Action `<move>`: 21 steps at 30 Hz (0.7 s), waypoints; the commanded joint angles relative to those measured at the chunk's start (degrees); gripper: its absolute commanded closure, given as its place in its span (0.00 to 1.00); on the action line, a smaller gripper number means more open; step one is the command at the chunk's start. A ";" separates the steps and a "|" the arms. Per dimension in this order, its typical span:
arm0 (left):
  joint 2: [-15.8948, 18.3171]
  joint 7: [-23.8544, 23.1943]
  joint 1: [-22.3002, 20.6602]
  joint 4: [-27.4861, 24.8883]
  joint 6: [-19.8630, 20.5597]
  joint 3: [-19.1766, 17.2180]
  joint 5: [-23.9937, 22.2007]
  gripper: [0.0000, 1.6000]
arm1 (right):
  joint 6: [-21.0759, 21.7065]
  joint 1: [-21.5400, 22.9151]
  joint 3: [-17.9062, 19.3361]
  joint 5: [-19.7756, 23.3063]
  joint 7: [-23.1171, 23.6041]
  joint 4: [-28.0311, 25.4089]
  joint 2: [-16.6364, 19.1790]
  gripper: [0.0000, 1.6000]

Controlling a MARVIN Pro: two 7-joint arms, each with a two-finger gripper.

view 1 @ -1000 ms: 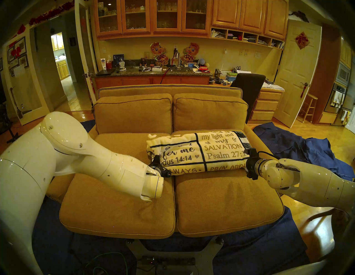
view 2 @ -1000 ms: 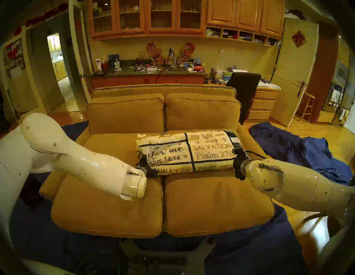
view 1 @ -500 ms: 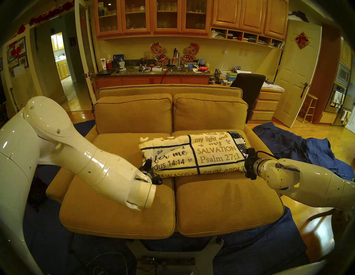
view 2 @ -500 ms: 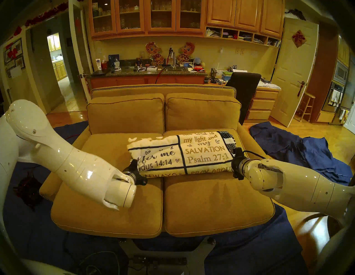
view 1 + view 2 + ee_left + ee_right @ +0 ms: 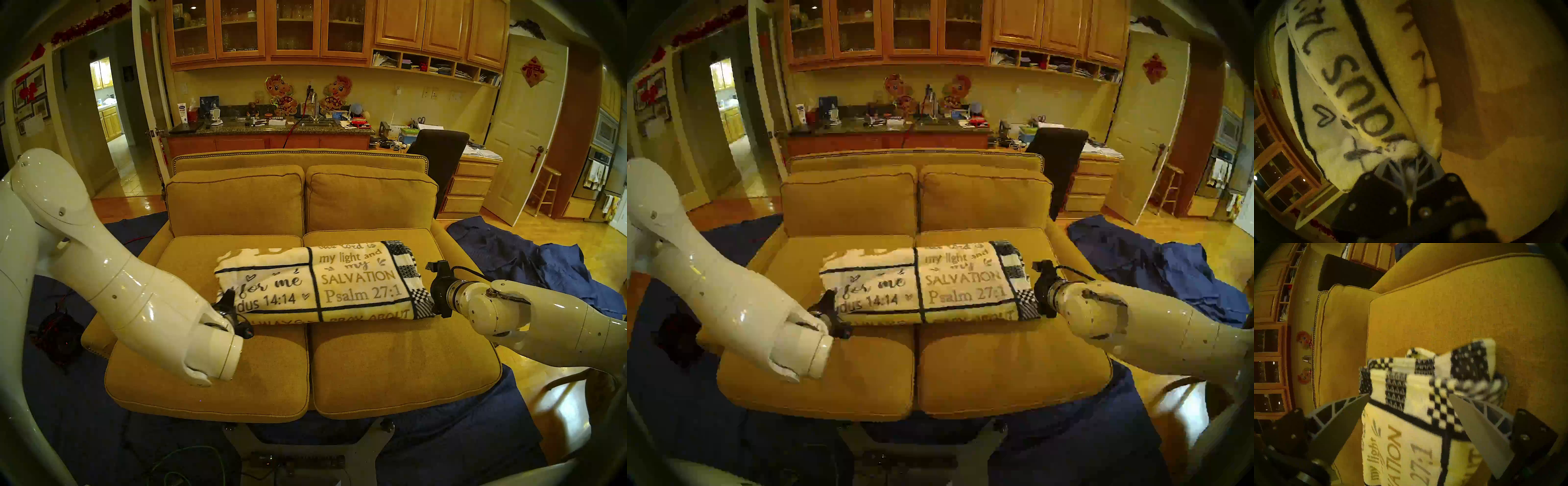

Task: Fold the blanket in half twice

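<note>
The blanket [image 5: 315, 281] [image 5: 922, 288] lies as a long folded bundle across both seat cushions, its printed verses facing up and its checkered edge at the right end. My left gripper [image 5: 228, 298] [image 5: 827, 300] [image 5: 1410, 157] is shut on the blanket's [image 5: 1356, 84] near left corner, with fleece pinched between the fingertips. My right gripper [image 5: 431, 286] [image 5: 1036, 285] [image 5: 1409, 394] stands open just right of the checkered end [image 5: 1423, 378]. Its fingers [image 5: 1474, 426] hold nothing. I cannot tell whether they touch the cloth.
The tan sofa [image 5: 203, 373] has two seat cushions, back cushions and low arms at each side. Dark blue cloths [image 5: 543, 264] lie on the floor to the right and under the sofa. A dark chair [image 5: 437, 149] and a cluttered counter stand behind.
My left arm has drawn back to the left with the blanket's corner, sliding the whole bundle leftward and nearer. The checkered end now shows beside the right gripper, which stayed put.
</note>
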 commanded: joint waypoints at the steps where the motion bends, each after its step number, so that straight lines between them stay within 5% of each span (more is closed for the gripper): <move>1: 4.04 0.99 -5.45 -3.21 1.92 6.50 -6.06 1.00 | 1.17 0.35 0.26 -0.04 -0.31 -1.12 1.64 0.00; 9: 2.37 6.67 -3.64 -1.94 1.92 6.21 -13.65 1.00 | 4.78 0.37 0.12 0.49 -1.12 -3.24 4.28 0.00; 10: 1.93 7.48 -2.96 -1.16 1.92 6.00 -14.74 0.76 | 5.38 0.40 0.18 0.66 -1.27 -3.63 4.72 0.00; 11: 1.68 7.91 -2.55 -0.61 1.92 5.69 -15.40 0.32 | 6.00 0.48 0.24 0.84 -1.54 -3.95 5.12 0.00; 12: 1.32 8.70 -2.36 -0.29 1.92 5.42 -16.52 0.00 | 6.58 0.59 0.26 0.84 -1.86 -4.13 5.43 0.00; 16: 1.28 11.23 -3.54 -1.43 1.92 3.79 -20.56 0.00 | 9.51 1.15 0.40 0.72 -2.92 -3.75 6.04 0.00; 21: 3.95 10.25 -8.21 -6.72 0.52 1.09 -19.45 0.00 | 11.87 1.96 0.89 0.31 -3.76 -2.90 6.34 0.00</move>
